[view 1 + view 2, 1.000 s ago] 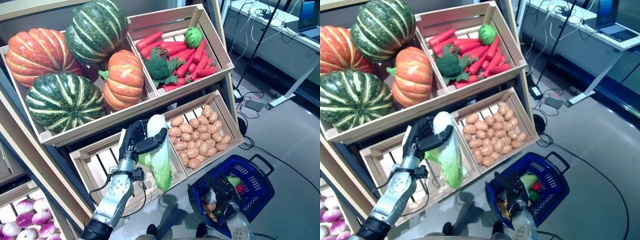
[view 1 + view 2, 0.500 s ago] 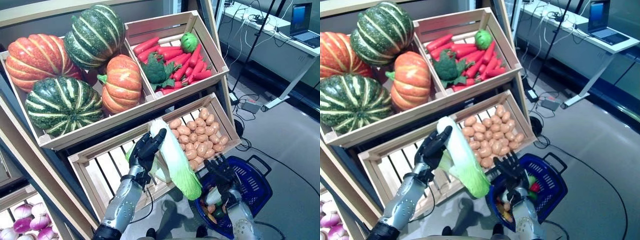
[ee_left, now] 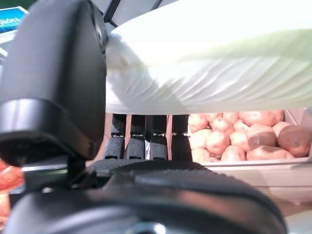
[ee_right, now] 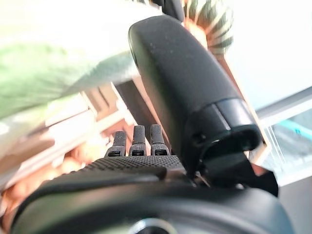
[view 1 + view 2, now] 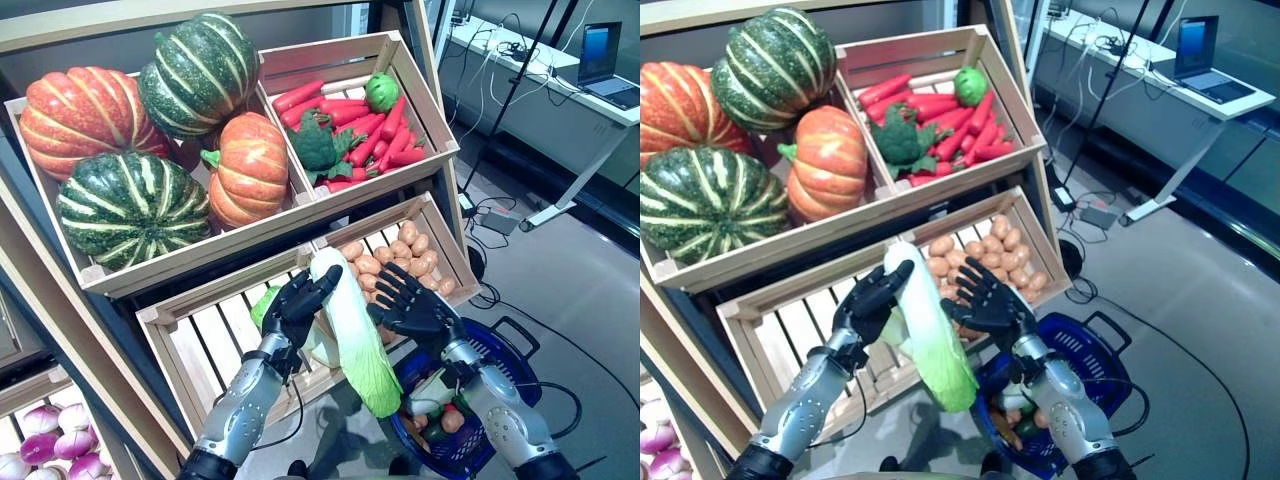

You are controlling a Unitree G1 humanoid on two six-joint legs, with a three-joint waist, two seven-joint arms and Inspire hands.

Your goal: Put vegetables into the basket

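My left hand (image 5: 298,305) is shut on a long white and pale green cabbage (image 5: 352,335), which slants down with its leafy end over the rim of the blue basket (image 5: 497,345). The basket stands on the floor at the lower right and holds small vegetables (image 5: 440,408), white, green and orange. My right hand (image 5: 412,305) is open with its fingers spread, right beside the cabbage on its far side and above the basket. In the left wrist view the cabbage (image 3: 209,63) lies across my thumb (image 3: 53,87). In the right wrist view the cabbage (image 4: 48,73) shows past my thumb (image 4: 185,83).
A wooden stand fills the left and middle. Its potato crate (image 5: 405,255) lies just behind both hands, and a slatted crate (image 5: 205,340) is beside my left arm. A desk with a laptop (image 5: 598,50) and floor cables stand at the back right.
My right hand has risen from inside the basket up to the cabbage's side, fingers spread. My left hand has turned the cabbage's leafy end toward the basket.
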